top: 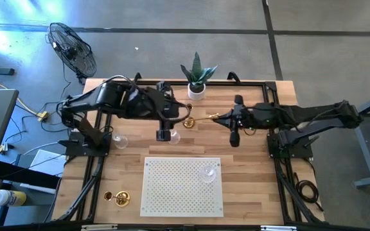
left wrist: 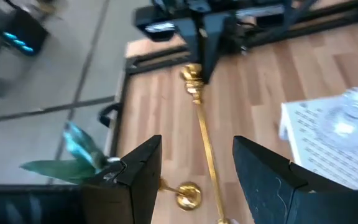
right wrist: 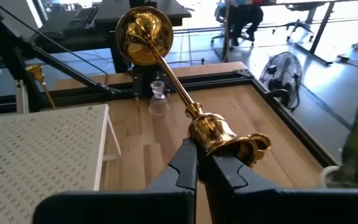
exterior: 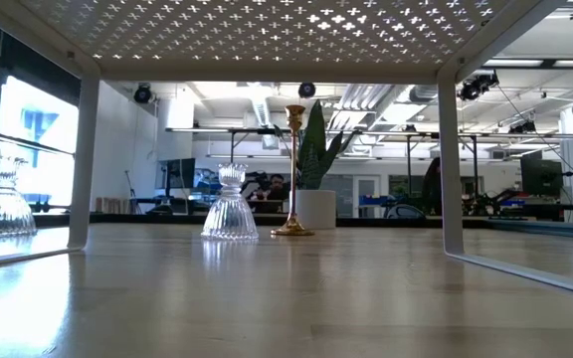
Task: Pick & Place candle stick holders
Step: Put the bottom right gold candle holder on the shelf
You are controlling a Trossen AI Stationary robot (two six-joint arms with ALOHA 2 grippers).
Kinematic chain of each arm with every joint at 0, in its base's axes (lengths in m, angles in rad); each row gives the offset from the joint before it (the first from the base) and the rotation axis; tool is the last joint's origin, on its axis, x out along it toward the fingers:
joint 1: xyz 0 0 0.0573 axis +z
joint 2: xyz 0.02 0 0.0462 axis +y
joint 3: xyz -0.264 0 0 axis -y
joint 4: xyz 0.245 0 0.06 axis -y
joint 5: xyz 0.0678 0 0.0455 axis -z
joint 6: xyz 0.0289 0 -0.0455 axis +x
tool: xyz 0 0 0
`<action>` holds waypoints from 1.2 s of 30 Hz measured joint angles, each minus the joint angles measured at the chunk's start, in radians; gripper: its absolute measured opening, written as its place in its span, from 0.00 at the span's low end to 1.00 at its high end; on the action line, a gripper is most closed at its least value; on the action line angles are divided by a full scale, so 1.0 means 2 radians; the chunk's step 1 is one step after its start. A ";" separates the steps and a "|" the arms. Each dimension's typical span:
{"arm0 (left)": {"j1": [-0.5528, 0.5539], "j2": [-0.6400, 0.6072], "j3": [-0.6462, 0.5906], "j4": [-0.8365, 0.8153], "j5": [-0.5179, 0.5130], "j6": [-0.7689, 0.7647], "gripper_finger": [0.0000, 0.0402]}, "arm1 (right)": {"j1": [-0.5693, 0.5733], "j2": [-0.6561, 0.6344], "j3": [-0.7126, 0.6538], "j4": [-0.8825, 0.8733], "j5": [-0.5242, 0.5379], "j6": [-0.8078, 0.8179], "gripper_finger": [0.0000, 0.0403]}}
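While the right gripper [right wrist: 197, 163] is clenched on the cup end of a tall brass candlestick holder [right wrist: 185, 102], it holds that piece lying level above the table [top: 255, 192], with the round flared base pointing away from the fingers toward the left arm. Past that base stands the left gripper [left wrist: 194, 180], its two dark fingers [left wrist: 138, 171] spread apart and grasping nothing; a second brass candlestick [left wrist: 191, 152] stands upright on the wood just beyond them, and in the high view it sits beside the same gripper [top: 166, 122]. A ribbed clear glass holder [exterior: 230, 204] stands close to that upright brass one (the low view shows the two almost side by side). Another glass holder [top: 119, 140] rests nearer the left arm's base, and a third [top: 209, 172] sits on top of the white perforated stand [top: 182, 192]. Well away from both grippers, a third brass candlestick stands at the table's near left corner. The potted plant [top: 197, 76] stands at the far edge, between the arms.
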 joint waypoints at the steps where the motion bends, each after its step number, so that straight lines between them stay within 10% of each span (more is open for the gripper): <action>1: 0.000 0.003 0.000 -0.005 0.008 -0.004 0.48 | -0.005 0.004 0.000 0.004 -0.009 0.000 0.00; 36: 0.041 0.084 -0.001 -0.098 0.057 -0.217 0.47 | -0.027 0.012 0.000 0.002 -0.081 -0.008 0.00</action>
